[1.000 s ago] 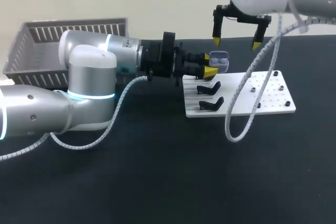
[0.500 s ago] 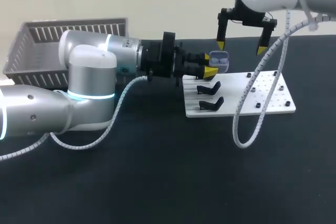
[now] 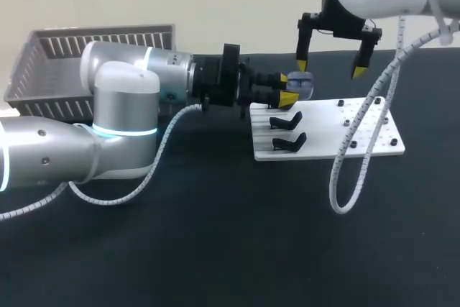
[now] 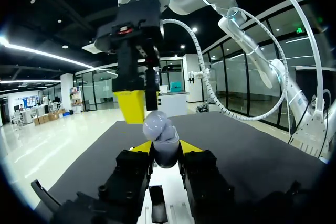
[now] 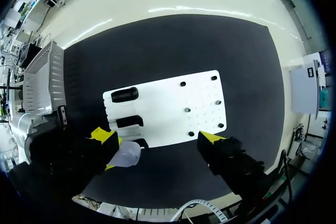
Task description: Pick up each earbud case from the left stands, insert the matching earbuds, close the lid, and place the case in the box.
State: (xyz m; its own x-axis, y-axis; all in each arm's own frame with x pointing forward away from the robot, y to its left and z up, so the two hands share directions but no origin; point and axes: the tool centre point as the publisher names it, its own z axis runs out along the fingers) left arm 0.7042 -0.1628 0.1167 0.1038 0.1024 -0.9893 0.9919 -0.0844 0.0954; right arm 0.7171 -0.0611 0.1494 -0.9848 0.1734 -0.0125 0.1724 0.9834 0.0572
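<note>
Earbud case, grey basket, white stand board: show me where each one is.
earbud case (image 3: 301, 85), head view, on its rounded body.
grey basket (image 3: 108, 42), head view, on its slatted back wall.
white stand board (image 3: 316, 143), head view, on a bare patch near its front edge.

No legible text, numbers or labels in any view. The earbud case (image 3: 301, 85), white stand plate (image 3: 316, 146) and grey basket (image 3: 43, 80) show plain surfaces. Any marks on the arm housings are too small to read.
</note>
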